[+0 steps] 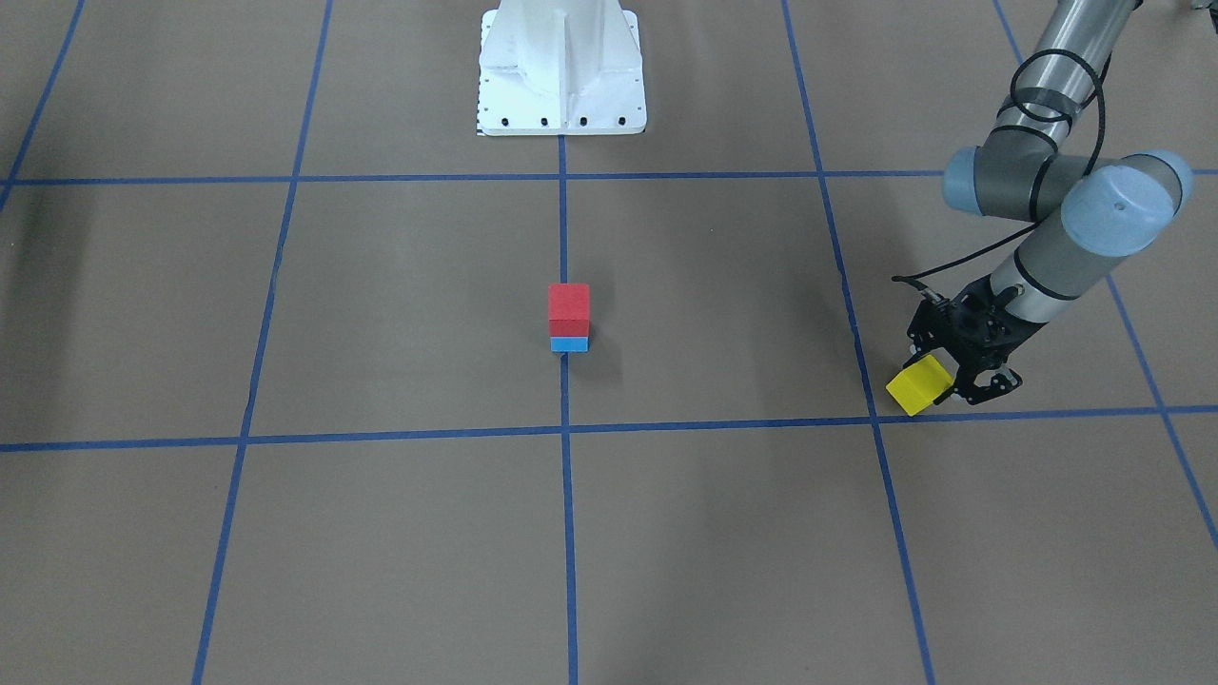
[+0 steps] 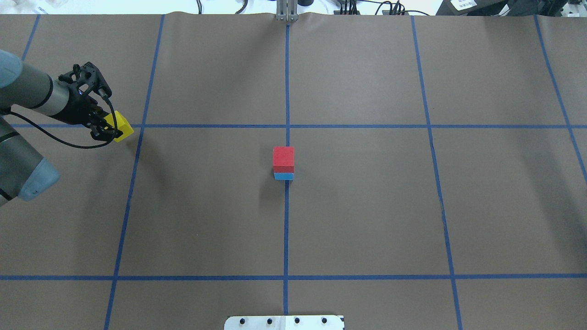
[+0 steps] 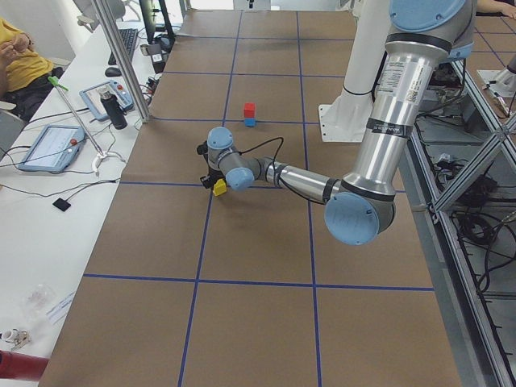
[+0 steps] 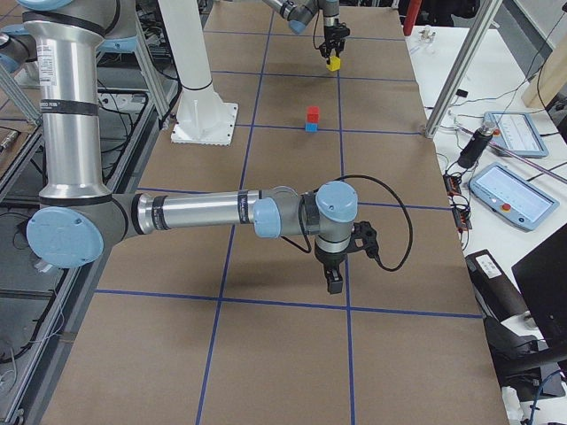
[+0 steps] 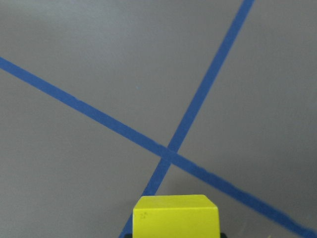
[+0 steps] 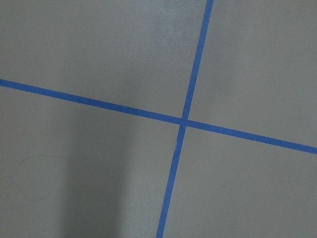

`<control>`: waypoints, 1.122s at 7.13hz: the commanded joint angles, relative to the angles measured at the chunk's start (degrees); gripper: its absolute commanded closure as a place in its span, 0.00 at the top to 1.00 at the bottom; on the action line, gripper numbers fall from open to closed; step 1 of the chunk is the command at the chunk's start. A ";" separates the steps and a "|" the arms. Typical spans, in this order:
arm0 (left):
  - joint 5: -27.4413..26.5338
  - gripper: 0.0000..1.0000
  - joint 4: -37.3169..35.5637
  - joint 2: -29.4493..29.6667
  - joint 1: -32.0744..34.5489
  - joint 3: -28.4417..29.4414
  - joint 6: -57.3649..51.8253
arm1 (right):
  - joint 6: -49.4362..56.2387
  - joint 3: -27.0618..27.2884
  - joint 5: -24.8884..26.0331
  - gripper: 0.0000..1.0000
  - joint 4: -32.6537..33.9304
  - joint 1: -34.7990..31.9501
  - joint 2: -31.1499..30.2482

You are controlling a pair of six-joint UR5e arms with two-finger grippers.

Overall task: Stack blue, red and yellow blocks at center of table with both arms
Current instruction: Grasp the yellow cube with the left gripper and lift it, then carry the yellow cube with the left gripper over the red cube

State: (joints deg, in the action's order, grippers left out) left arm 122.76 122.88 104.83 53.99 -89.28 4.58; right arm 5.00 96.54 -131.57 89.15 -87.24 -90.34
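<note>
A red block [image 1: 569, 306] sits on a blue block [image 1: 569, 344] at the table's center, on the middle tape line; the stack also shows in the overhead view [image 2: 283, 158]. My left gripper [image 1: 937, 390] is shut on the yellow block [image 1: 918, 385] far out on my left side, close over a tape crossing. The block also shows in the overhead view [image 2: 120, 124] and fills the bottom of the left wrist view [image 5: 176, 215]. My right gripper [image 4: 335, 282] shows only in the exterior right view, low over the table on my right side; I cannot tell whether it is open or shut.
The brown paper table carries a grid of blue tape lines [image 2: 286, 220]. The robot's white base [image 1: 561, 71] stands at the near edge. Tablets and cables lie on the operators' side table [image 4: 509, 190].
</note>
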 commanded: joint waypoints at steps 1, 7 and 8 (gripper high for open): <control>-0.94 0.00 -9.81 1.50 -0.20 -8.43 18.46 | 0.01 0.05 0.00 0.99 -0.02 -0.03 -0.02; -9.82 0.00 -36.65 24.52 -15.99 -12.95 53.21 | 0.45 -0.04 0.00 0.99 0.06 -0.03 -0.10; -12.34 0.00 -36.75 28.28 -18.02 -11.29 57.60 | 0.45 -0.04 -0.09 0.99 0.06 -0.03 -0.36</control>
State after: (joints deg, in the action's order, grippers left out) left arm 112.70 87.42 128.58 39.01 -102.01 56.78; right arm 5.36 96.51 -131.59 89.20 -87.27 -90.48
